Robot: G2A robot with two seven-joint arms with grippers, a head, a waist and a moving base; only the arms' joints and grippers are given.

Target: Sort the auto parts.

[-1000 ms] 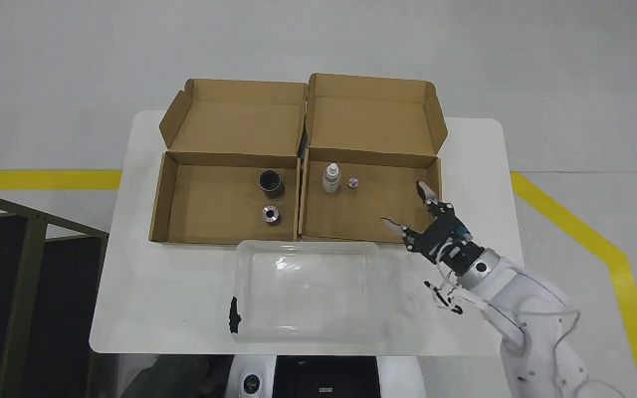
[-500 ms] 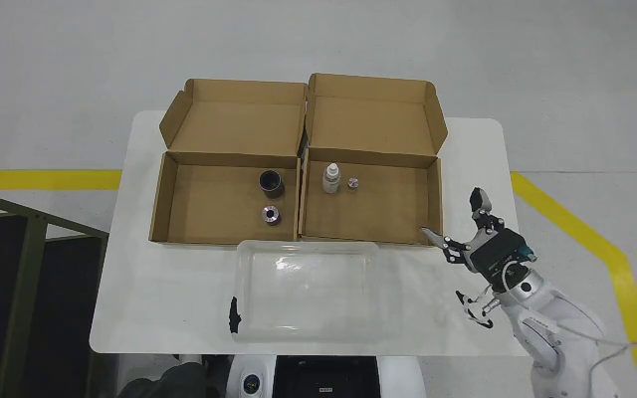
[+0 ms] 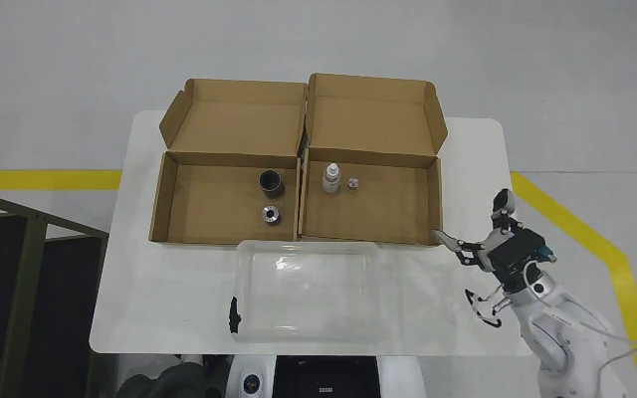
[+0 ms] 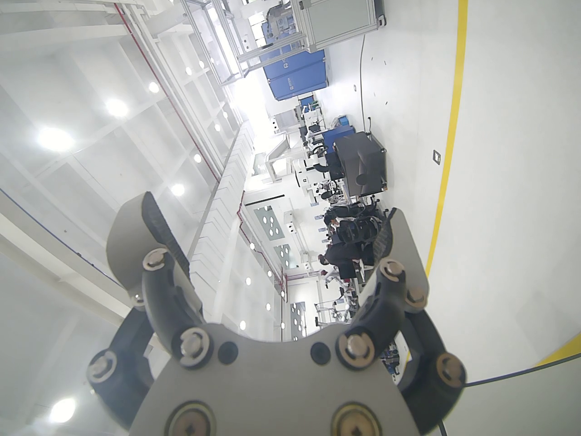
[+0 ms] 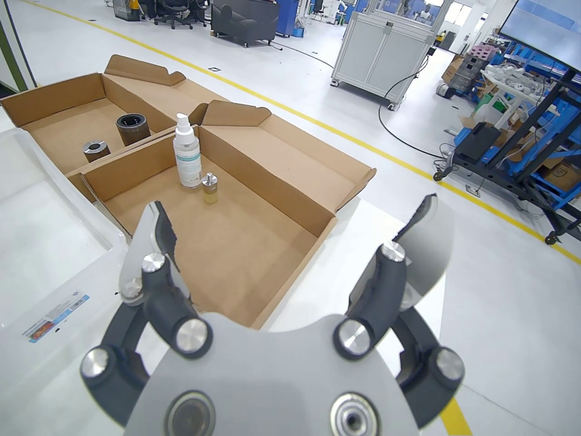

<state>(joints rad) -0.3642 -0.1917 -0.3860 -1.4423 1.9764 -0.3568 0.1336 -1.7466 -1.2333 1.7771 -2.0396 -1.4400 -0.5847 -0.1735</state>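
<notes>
Right tool point(image 3: 470, 217) open and empty, box point(image 3: 435, 194) just ahead.
Raise it above the box's wall before you carry it anywhere inward.

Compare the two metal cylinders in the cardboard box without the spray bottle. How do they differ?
The taller cylinder is dark all over; the shorter cylinder has a silvery top face. The taller cylinder has a wide open bore, the shorter cylinder a narrower centre hole. The taller cylinder stands nearer the box's lid, the shorter cylinder nearer the clear tray. Both stand upright, apart, in the same cardboard box.
</notes>
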